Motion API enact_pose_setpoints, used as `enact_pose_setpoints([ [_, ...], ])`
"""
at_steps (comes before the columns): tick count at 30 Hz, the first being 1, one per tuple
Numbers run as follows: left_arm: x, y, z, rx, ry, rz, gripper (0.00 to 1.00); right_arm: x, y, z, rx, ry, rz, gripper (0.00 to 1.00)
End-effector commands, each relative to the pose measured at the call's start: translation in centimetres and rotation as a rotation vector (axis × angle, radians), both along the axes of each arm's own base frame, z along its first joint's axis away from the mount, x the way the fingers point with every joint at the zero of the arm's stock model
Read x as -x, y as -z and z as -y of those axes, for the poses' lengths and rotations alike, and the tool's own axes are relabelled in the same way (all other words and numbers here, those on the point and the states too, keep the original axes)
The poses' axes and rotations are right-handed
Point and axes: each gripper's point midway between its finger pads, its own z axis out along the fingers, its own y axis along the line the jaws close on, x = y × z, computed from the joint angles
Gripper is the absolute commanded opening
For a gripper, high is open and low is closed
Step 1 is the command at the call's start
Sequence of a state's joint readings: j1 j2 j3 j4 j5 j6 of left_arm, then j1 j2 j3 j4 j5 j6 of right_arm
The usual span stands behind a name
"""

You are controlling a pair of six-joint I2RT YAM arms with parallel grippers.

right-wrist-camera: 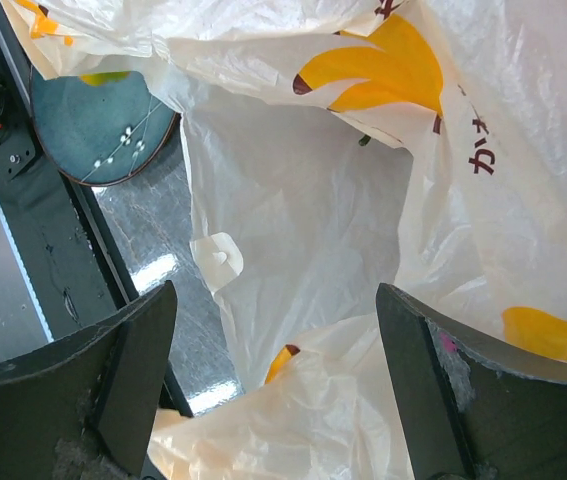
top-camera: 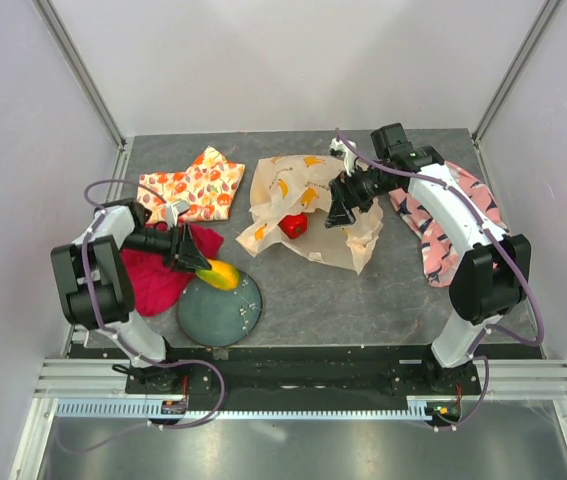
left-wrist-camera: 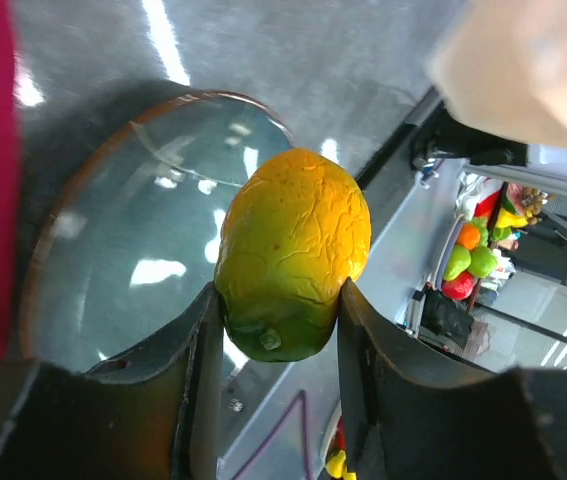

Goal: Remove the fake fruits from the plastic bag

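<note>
**Yellow-orange mango gripped over the plate, bag crumpled further back**

Yellow-orange and glossy, the mango (left-wrist-camera: 293, 255) sits clamped between the left fingers (top-camera: 203, 264). In the left wrist view the two dark fingers press its lower sides and the rest of the fruit stands out beyond the tips. It hangs over the upper-left rim of a round dark teal plate (top-camera: 225, 318) near the front of the grey tabletop (top-camera: 363, 300). Whether the fruit touches the plate cannot be told. A magenta cloth (top-camera: 153, 280) lies bunched just left of the plate, under the left arm.

Further back, around the middle of the tabletop, the plastic bag (top-camera: 308, 190) lies crumpled, cream with yellow banana prints. A red fruit (top-camera: 293, 225) shows at its lower middle. Whether it lies inside the film or on top of it is unclear.

The right fingers (top-camera: 341, 215) hang over the bag's right side, spread wide and gripping nothing. In the right wrist view folds of bag film and a strip of bare tabletop fill the gap between them, and contact with the film cannot be made out.

An orange-fruit-printed cloth (top-camera: 195, 187) lies at the back left, apart from the bag. A pink patterned cloth (top-camera: 483, 205) lies along the right side, partly beneath the right arm.
</note>
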State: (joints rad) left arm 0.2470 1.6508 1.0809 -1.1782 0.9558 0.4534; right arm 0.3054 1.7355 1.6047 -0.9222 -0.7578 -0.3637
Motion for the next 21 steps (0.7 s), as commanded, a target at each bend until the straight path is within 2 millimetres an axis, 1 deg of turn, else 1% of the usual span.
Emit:
enact_pose_setpoints([
  [1, -1.7, 4.0, -1.3, -0.065, -0.008, -0.05, 0.02, -0.6, -2.4, -0.1, -0.015, -0.006, 0.086, 0.89],
  [2, -1.6, 4.9, -1.8, -0.103, -0.004, -0.07, 0.08, -0.6, -2.6, 0.0, -0.013, -0.003, 0.09, 0.89],
  [3, -1.6, 5.6, -2.1, -0.12, -0.002, -0.085, 0.12, -0.6, -3.0, 0.1, -0.012, -0.002, 0.102, 0.89],
  [4, -1.4, 6.3, -2.3, -0.125, -0.004, -0.123, 0.17, -0.7, -4.0, 0.1, -0.017, 0.001, 0.131, 0.89],
  [5, -1.3, 6.6, -2.4, -0.138, 0.001, -0.134, 0.31, -0.7, -4.5, 0.2, -0.018, 0.002, 0.145, 0.89],
  [7, -1.3, 6.6, -2.5, -0.149, -0.002, -0.131, 0.44, -0.5, -6.1, 0.3, -0.021, -0.004, 0.18, 0.9],
  [8, -1.6, 6.3, -2.6, -0.151, -0.004, -0.117, 0.6, -0.4, -6.6, 0.4, -0.021, -0.005, 0.188, 0.9],
  [9, -1.8, 5.7, -2.6, -0.148, -0.009, -0.106, 0.65, -0.4, -7.8, 0.5, -0.024, -0.005, 0.21, 0.9],
  [10, -2.2, 4.6, -2.7, -0.154, -0.01, -0.07, 0.68, -0.4, -8.8, 0.6, -0.025, -0.002, 0.233, 0.9],
  [11, -3.4, 3.2, -2.8, -0.156, -0.014, -0.016, 0.7, -0.4, -9.7, 0.6, -0.027, 0.0, 0.256, 0.91],
  [12, -4.0, 2.1, -2.9, -0.165, -0.02, 0.018, 0.72, -0.5, -11.3, 0.8, -0.028, 0.01, 0.294, 0.91],
  [13, -4.3, 0.9, -3.1, -0.175, -0.025, 0.046, 0.73, -0.3, -12.3, 1.0, -0.03, 0.006, 0.325, 0.91],
  [14, -5.7, -1.6, -3.3, -0.192, -0.032, 0.141, 0.75, -0.1, -12.9, 1.0, -0.028, 0.0, 0.344, 0.91],
  [16, -6.5, -4.0, -3.2, -0.198, -0.024, 0.233, 0.78, 0.4, -13.4, 1.1, -0.004, -0.012, 0.39, 0.91],
  [17, -6.9, -6.5, -2.5, -0.174, -0.004, 0.332, 0.79, 0.5, -13.1, 1.1, 0.01, -0.018, 0.399, 0.9],
  [18, -6.9, -7.6, -2.1, -0.164, 0.034, 0.41, 0.79, 1.3, -12.2, 0.8, 0.022, -0.041, 0.384, 0.89],
  [19, -6.8, -8.8, -1.4, -0.147, 0.061, 0.484, 0.88, 1.8, -11.5, 0.5, 0.022, -0.055, 0.367, 0.88],
  [20, -6.0, -9.7, -0.1, -0.152, 0.111, 0.553, 0.93, 2.2, -10.8, 0.2, 0.018, -0.071, 0.344, 0.84],
  [21, -5.6, -10.1, 0.6, -0.164, 0.153, 0.609, 0.96, 3.4, -9.6, -0.7, 0.007, -0.115, 0.305, 0.82],
])
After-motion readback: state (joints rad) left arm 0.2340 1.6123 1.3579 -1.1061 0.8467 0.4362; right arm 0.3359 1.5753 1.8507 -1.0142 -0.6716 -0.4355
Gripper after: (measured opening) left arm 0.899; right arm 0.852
